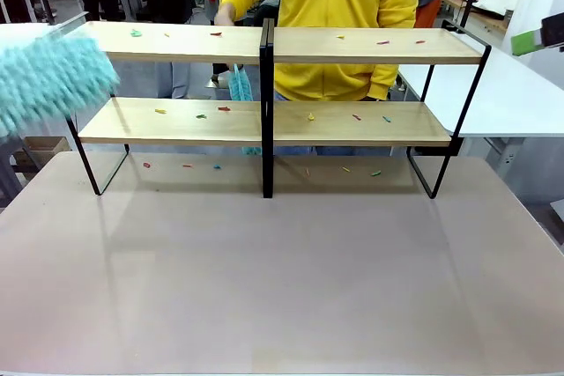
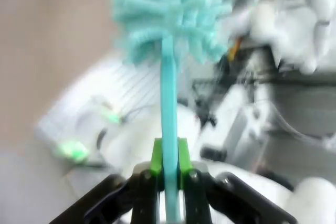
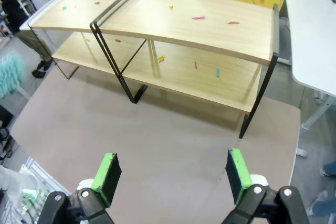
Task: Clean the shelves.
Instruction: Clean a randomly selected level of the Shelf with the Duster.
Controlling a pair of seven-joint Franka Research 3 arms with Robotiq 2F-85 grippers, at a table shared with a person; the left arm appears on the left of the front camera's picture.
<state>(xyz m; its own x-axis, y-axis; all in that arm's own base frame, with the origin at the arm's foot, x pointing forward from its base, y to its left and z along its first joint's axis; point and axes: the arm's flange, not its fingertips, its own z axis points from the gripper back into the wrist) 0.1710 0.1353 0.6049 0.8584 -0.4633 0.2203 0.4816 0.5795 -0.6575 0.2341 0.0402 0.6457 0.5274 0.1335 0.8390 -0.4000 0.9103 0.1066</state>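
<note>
**Left jaws.** Clenched on the duster. The green pads pinch its thin teal stem from both sides. You grip low on the stem, which in my judgement leaves the whole head free to reach along a board.

**Duster head.** Shaggy, pale teal, made of soft looped strands. In the front view it is blurred at the left end of the shelves, about level with the gap between the boards. I cannot tell whether it touches wood.

**Right jaws.** Released, spread wide, nothing between them. They hang over the surface on your side of the shelves. I judge they are parked there to leave the sweep to the left arm.

**Shelves.** They stand toward the far edge of the surface, between you and the person in yellow. Two long flat boards of light, smooth, grained wood sit on a thin black metal frame with a centre post. The front is open, so you can enter from your side.

**Scraps.** Small scraps in red, yellow, green and blue lie scattered on both boards, either side of the post, and on the surface beneath. They look light and loose; expect them to skitter rather than cling. Both boards remain to be cleaned.
</note>
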